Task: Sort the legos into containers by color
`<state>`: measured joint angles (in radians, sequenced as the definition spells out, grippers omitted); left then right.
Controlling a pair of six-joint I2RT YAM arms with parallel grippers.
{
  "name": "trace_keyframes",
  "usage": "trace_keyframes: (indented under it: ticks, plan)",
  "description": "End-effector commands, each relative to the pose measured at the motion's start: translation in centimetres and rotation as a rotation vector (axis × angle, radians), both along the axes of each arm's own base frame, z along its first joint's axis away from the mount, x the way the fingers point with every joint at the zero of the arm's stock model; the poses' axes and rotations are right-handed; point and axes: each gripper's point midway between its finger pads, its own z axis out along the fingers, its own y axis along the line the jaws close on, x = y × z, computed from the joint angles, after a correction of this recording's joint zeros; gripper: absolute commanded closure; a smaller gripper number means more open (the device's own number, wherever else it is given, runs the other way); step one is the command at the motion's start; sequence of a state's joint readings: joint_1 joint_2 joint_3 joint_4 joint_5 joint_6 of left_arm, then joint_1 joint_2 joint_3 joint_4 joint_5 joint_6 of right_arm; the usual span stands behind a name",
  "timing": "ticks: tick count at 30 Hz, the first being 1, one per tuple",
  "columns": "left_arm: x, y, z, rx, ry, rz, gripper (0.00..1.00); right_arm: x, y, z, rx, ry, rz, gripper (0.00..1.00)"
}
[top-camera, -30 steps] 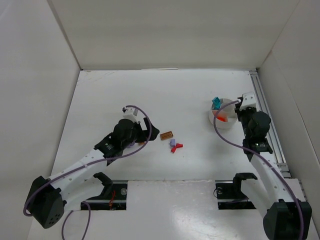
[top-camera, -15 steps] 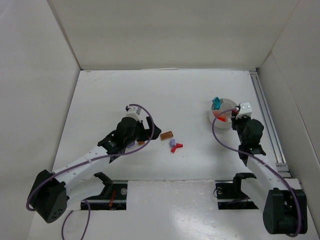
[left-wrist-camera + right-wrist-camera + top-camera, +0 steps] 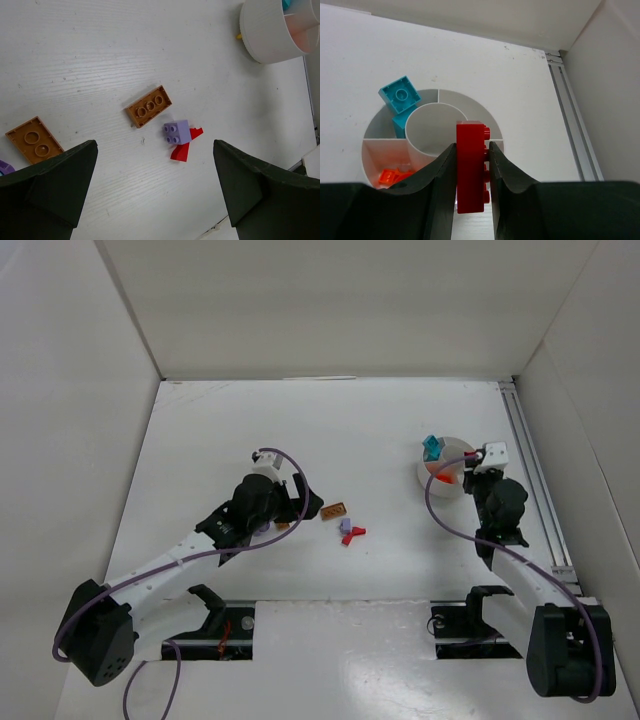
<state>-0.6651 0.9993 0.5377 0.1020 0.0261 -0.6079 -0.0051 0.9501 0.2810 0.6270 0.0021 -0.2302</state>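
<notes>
Clenched on a red brick [image 3: 470, 185] in the right gripper [image 3: 471, 150], held on edge over the near side of the white bowl [image 3: 470, 102]. Lowered over the bowl during the last second, so likely ready to drop into a bare compartment. Holds a teal brick [image 3: 397, 94] far left, orange bits [image 3: 392, 176] near left. Further left, left gripper [image 3: 154, 155] released wide, nudged closer above a brown brick [image 3: 149, 106], purple brick [image 3: 177, 132] and red piece [image 3: 184, 149].

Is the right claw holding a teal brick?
No, the right gripper is clamped on a red brick.
</notes>
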Motion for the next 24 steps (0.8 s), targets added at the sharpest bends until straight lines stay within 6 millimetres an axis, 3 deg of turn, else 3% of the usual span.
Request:
trace_keyframes:
  ticks: [1,6,14,19,20,24]
  plan:
    - [1.2,-0.8,3.6,-0.068,-0.090,-0.005,0.00,0.1,-0.5,2.4,0.029,-0.115,-0.035,0.82]
    - [1.2,-0.8,3.6,-0.068,-0.090,-0.005,0.00,0.0,-0.9,2.7,0.066,-0.192,-0.058,0.80]
    - [1.0,-1.1,3.4,-0.069,-0.077,-0.023,0.00,1.3,-0.3,1.1,0.122,-0.176,-0.038,0.77]
    - [0.9,-1.0,4.0,-0.081,-0.093,-0.024,0.00,1.1,-0.2,0.7,0.159,-0.166,-0.039,0.56]
    - [0.9,-1.0,4.0,-0.081,-0.093,-0.024,0.00,1.0,-0.2,0.4,0.159,-0.154,-0.040,0.47]
    - [0.8,-1.0,4.3,-0.087,-0.100,-0.024,0.00,0.1,-0.3,1.6,0.159,-0.165,-0.048,0.37]
